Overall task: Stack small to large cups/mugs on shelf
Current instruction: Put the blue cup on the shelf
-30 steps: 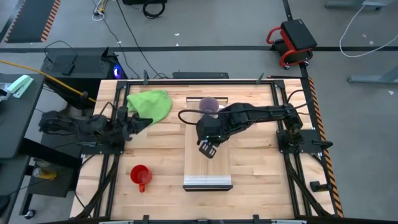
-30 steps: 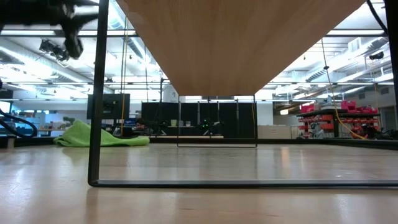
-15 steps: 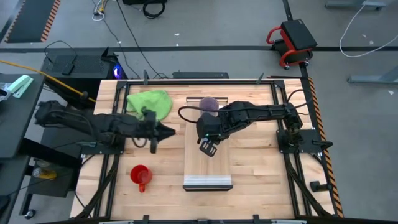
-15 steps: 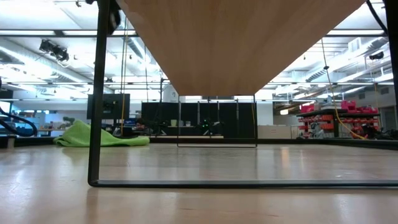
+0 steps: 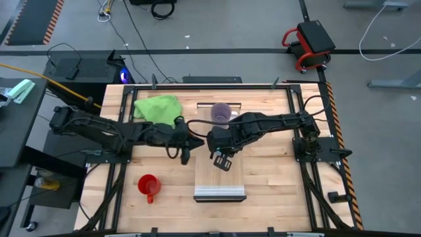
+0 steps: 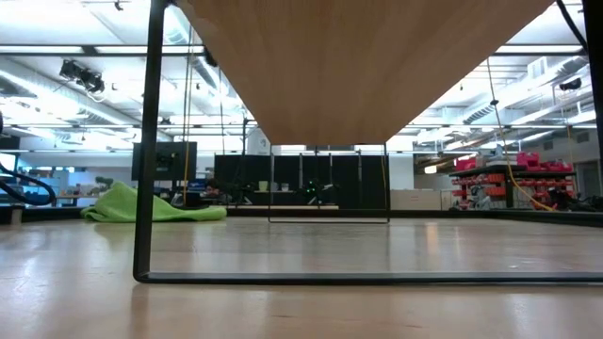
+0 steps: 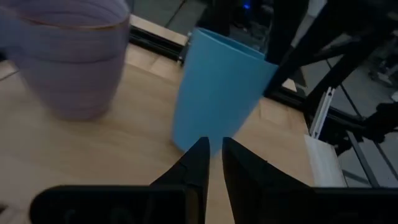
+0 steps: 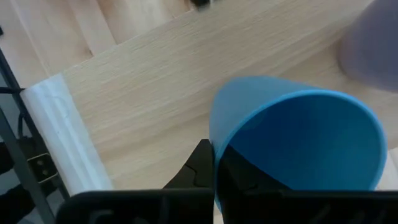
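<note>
Blue cup (image 8: 298, 137) sat pinched by its rim in the right gripper's (image 5: 222, 160) shut jaws at frame centre; left gripper (image 7: 211, 163), jaws nearly closed and empty, pointed at its side.

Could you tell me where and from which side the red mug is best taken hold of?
I'd grip the red mug by its rim wall, coming from straight above. It stands upright and alone on the table, mouth open upward. Its handle points toward the near edge, so pinch the rim elsewhere, away from it.
</note>
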You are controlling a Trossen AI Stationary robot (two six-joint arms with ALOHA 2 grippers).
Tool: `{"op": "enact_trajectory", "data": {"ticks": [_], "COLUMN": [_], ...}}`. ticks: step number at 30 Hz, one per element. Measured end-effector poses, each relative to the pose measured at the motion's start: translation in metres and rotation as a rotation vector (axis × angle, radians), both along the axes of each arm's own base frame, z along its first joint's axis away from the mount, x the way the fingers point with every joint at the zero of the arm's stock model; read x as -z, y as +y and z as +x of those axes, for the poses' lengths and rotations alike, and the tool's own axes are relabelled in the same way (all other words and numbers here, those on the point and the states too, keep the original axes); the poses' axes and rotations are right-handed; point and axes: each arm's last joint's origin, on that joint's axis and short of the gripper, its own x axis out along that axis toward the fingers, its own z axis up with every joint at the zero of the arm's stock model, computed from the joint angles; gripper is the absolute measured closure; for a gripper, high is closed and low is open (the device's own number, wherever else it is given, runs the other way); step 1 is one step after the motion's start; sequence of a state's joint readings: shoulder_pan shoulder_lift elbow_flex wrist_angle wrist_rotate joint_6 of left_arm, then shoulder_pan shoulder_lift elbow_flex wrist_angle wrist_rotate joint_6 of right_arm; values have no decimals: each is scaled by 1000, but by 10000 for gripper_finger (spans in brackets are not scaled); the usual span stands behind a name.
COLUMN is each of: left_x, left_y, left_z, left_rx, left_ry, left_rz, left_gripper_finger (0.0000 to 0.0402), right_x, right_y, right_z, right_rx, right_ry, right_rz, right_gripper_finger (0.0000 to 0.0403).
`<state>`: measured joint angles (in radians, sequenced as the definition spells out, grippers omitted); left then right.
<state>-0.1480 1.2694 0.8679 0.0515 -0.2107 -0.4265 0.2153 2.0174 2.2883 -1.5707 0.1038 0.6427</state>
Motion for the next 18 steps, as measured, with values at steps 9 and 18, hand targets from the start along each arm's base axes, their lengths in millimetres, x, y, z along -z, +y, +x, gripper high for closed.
{"op": "enact_trajectory", "data": {"ticks": [9,18], "left_x": [12,13], "left_y": [6,8], "left_z": [37,44], "left_rx": [58,63], "left_ry": [73,78], "left_rz": [-29,-6], "left_gripper_finger": [343,343], "right_x": [0,0], "right_y": [1,2], "right_z": [0,-1], "right_rx": [-67,-190], "right_ry": [3,13], "right_rz": [-19,-56], "right_gripper_finger": [400,400]}}
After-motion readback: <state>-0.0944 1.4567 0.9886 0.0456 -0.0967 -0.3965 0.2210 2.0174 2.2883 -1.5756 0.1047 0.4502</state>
